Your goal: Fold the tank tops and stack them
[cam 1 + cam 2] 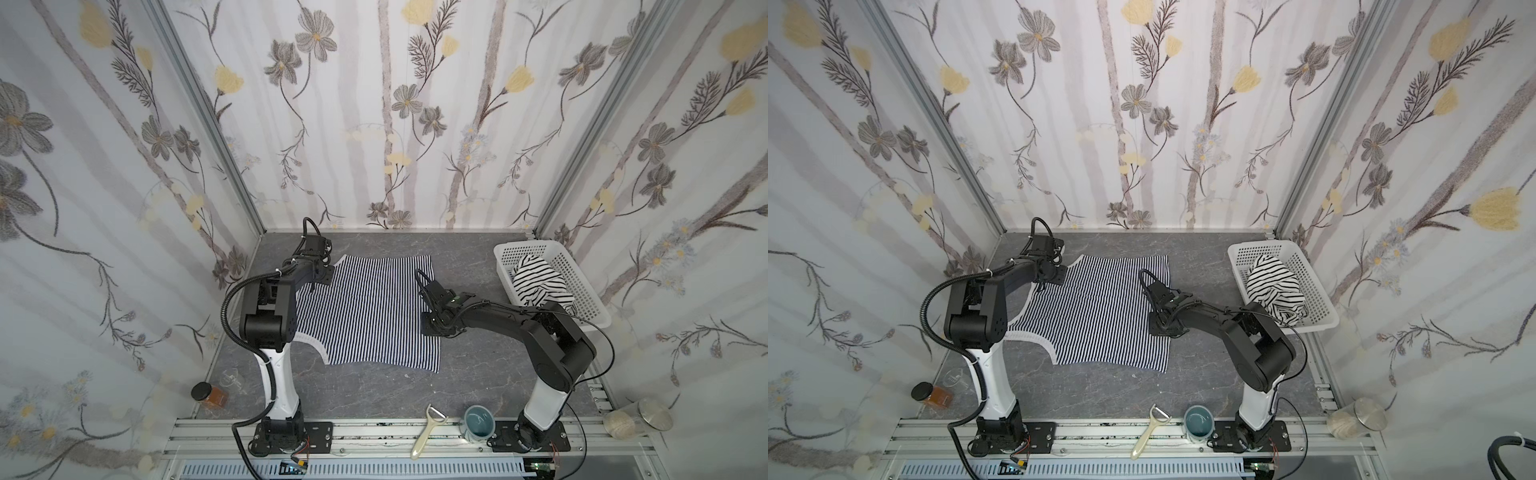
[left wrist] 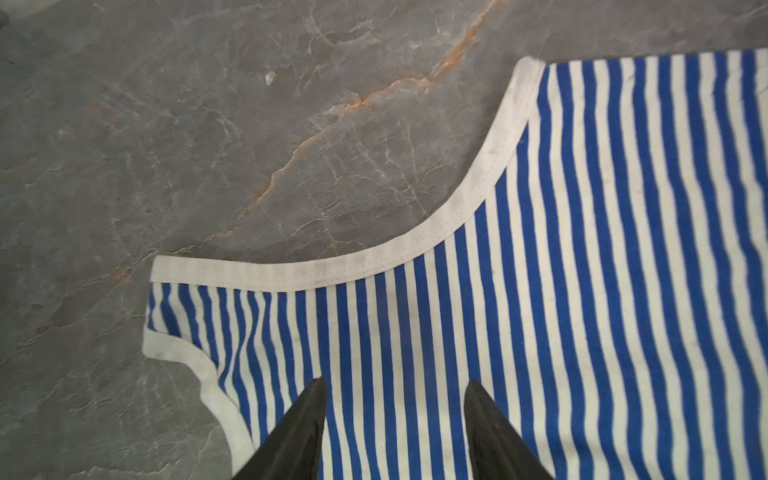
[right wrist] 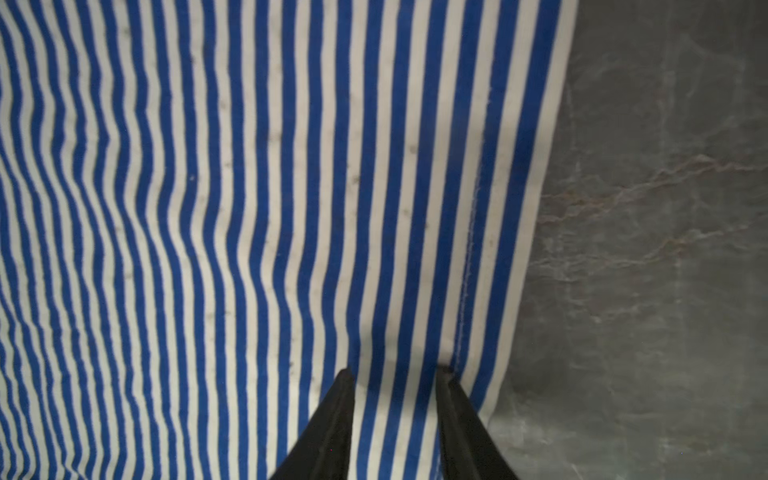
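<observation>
The navy-and-white striped tank top lies spread flat on the grey marble table, its straps to the left and its hem to the right. My left gripper stands open over its far strap, beside the white armhole trim, with nothing between the fingers. At the hem edge my right gripper is open, its fingertips low on the cloth and flat fabric showing between them. The tank top with wide black stripes lies bunched in the basket.
The white perforated basket stands at the back right. Along the front edge are an amber jar, a peeler, a teal mug and a clear jar.
</observation>
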`<control>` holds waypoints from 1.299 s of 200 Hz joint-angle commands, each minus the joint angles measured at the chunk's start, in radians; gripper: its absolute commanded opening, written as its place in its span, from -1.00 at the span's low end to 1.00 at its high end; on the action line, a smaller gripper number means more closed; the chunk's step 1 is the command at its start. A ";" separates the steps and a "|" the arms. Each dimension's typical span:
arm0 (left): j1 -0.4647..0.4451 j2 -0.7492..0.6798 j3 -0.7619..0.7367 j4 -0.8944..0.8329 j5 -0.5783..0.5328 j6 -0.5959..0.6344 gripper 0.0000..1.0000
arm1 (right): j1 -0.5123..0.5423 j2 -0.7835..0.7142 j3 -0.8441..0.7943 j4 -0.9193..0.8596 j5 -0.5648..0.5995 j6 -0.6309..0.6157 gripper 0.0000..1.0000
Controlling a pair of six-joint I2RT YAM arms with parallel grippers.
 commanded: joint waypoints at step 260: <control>-0.189 -0.463 -0.369 -0.008 0.090 0.094 0.13 | -0.197 -0.565 -0.448 0.080 -0.193 0.060 0.02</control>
